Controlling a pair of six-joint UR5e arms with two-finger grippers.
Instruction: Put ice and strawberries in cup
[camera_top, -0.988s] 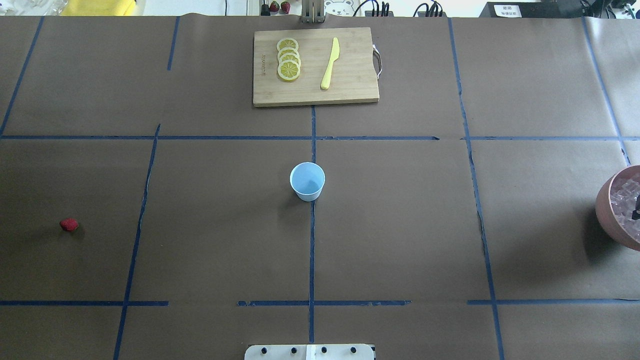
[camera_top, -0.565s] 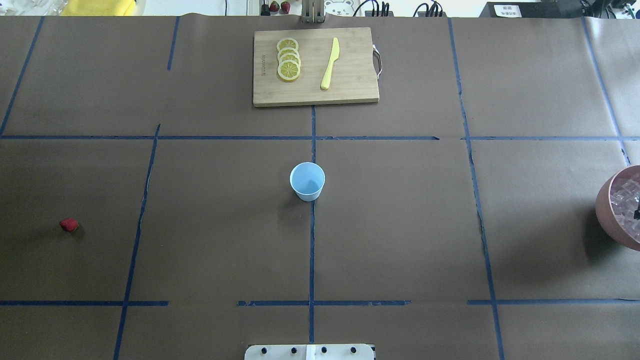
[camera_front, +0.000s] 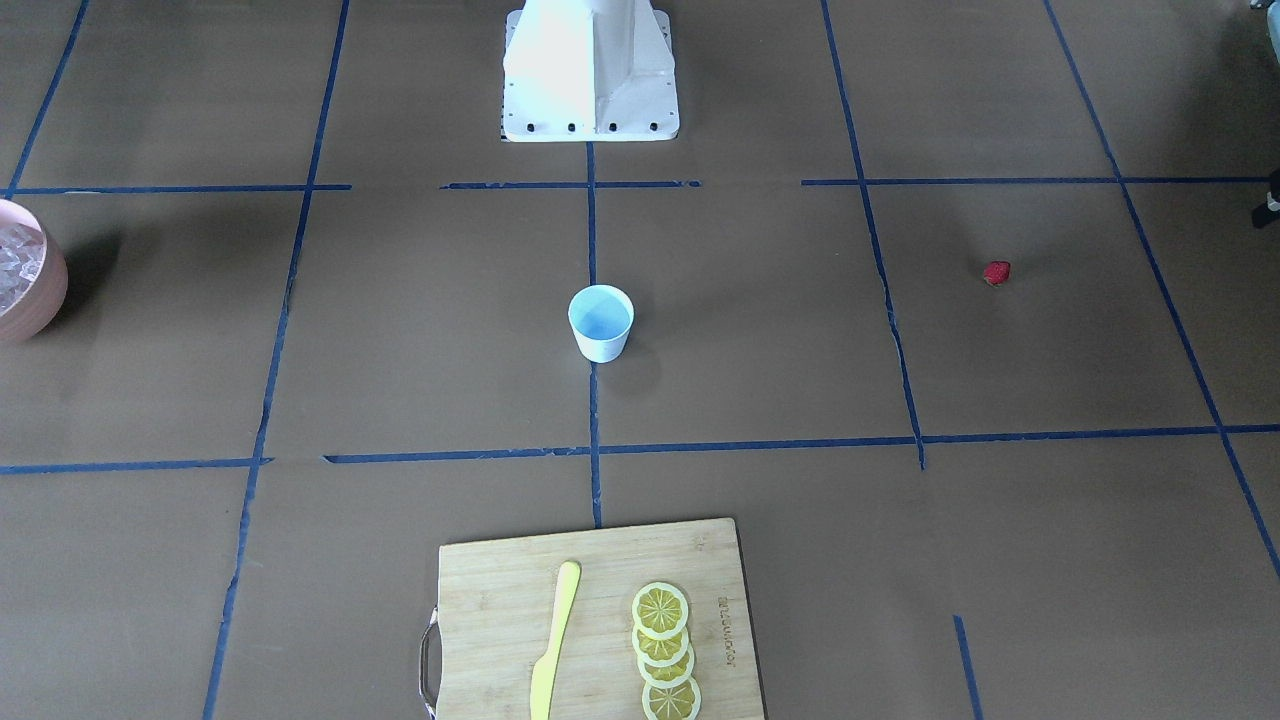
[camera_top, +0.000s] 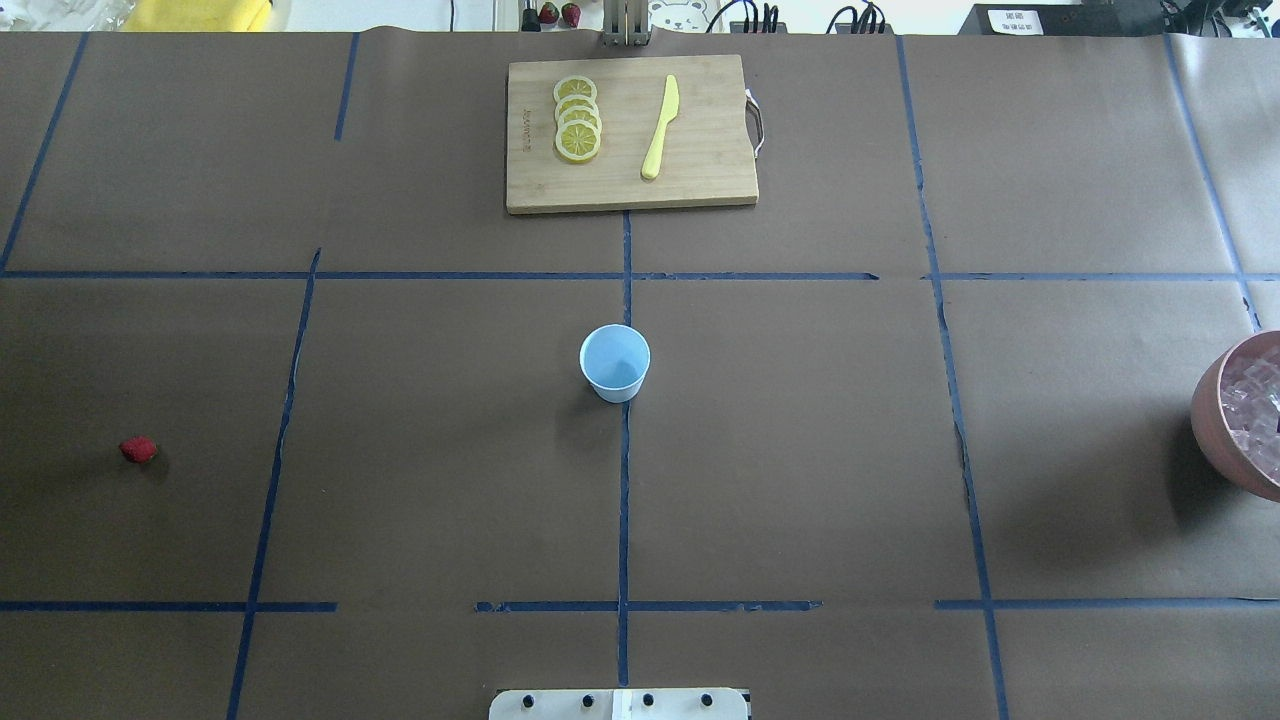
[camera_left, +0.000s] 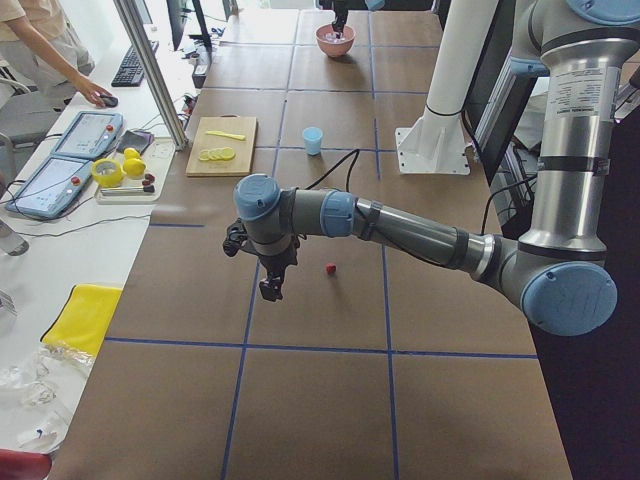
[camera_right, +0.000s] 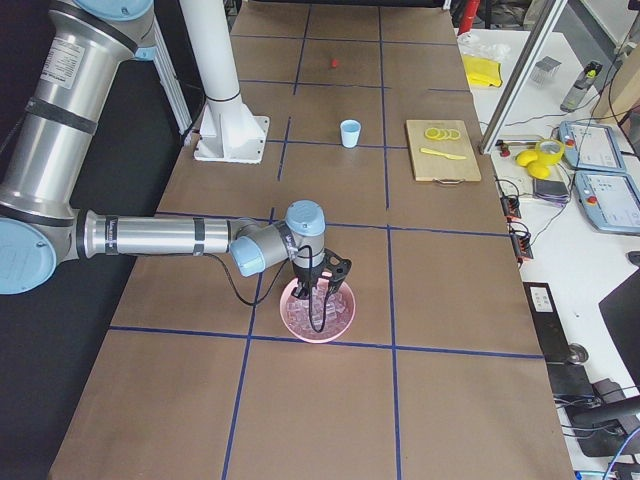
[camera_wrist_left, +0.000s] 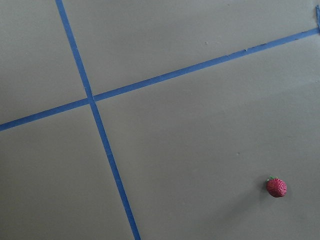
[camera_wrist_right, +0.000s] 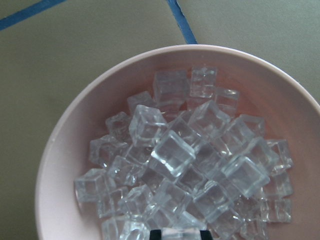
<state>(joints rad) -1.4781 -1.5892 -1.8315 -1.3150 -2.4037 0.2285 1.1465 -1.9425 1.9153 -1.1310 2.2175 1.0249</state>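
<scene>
The white cup (camera_top: 614, 362) with a pale blue inside stands upright at the table's middle; it also shows in the front view (camera_front: 601, 322). The strawberry (camera_top: 138, 449) lies alone on the paper at the far left, and low right in the left wrist view (camera_wrist_left: 276, 187). The ice (camera_wrist_right: 185, 160) fills the pink bowl (camera_top: 1215, 420) at the right edge. My left gripper (camera_left: 270, 290) hangs above the table beside the strawberry (camera_left: 330, 268); I cannot tell its state. My right gripper (camera_right: 318, 300) is down in the bowl among the ice; it has closed on something, most likely ice.
A wooden cutting board (camera_top: 630, 132) at the far middle carries lemon slices (camera_top: 577, 118) and a yellow knife (camera_top: 660, 127). Blue tape lines cross the brown paper. The robot's base plate (camera_top: 618, 704) sits at the near edge.
The dark tip of my right gripper over the bowl has slid toward the overhead view's right edge and is almost out of it. Cup and strawberry have not moved.
</scene>
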